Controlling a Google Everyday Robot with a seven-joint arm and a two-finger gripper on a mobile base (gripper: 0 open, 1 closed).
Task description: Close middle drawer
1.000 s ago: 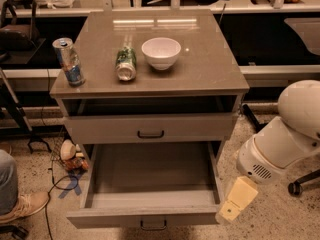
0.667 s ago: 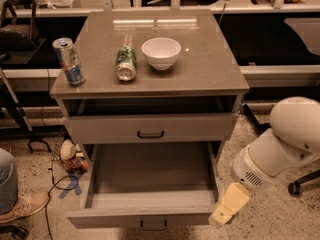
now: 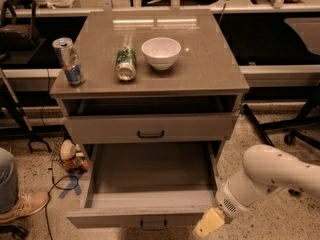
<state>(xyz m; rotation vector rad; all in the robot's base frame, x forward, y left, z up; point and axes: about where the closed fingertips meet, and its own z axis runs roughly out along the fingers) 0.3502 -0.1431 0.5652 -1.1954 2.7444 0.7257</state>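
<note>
Gripper (image 3: pixel 209 223) sits down at the bottom right, a pale yellowish piece on the end of the fat white arm (image 3: pixel 270 176) that comes in from the right edge. It's right next to the right-hand end of the middle drawer's front. Whether it actually touches the wood, can't tell, but it's still mostly open, and closing.

The middle drawer (image 3: pixel 150 174) is pulled well out of the cabinet (image 3: pixel 227 106), sticking out toward the camera. Its front panel runs left to right across the bottom and faces the viewer, while the sides run back under the cabinet. It sits level, not tilted. Looks-wise it's grey-beige wood with a low flat front and a small dark handle (image 3: pixel 153 227) centred on that front, right at the picture's lower edge. The inside is plain bare board.

Just above it is the taller drawer (image 3: pixel 110 129) with a bigger dark handle in the middle, and a dark gap between it and the cabinet top.

On top of the cabinet: an upright can (image 3: pixel 69 61) near the left edge, another can (image 3: pixel 126 63) lying on its side, and a white bowl (image 3: pixel 161 52) just beside that can. Someone's shoe (image 3: pixel 25 204) shows on the floor at the left.
</note>
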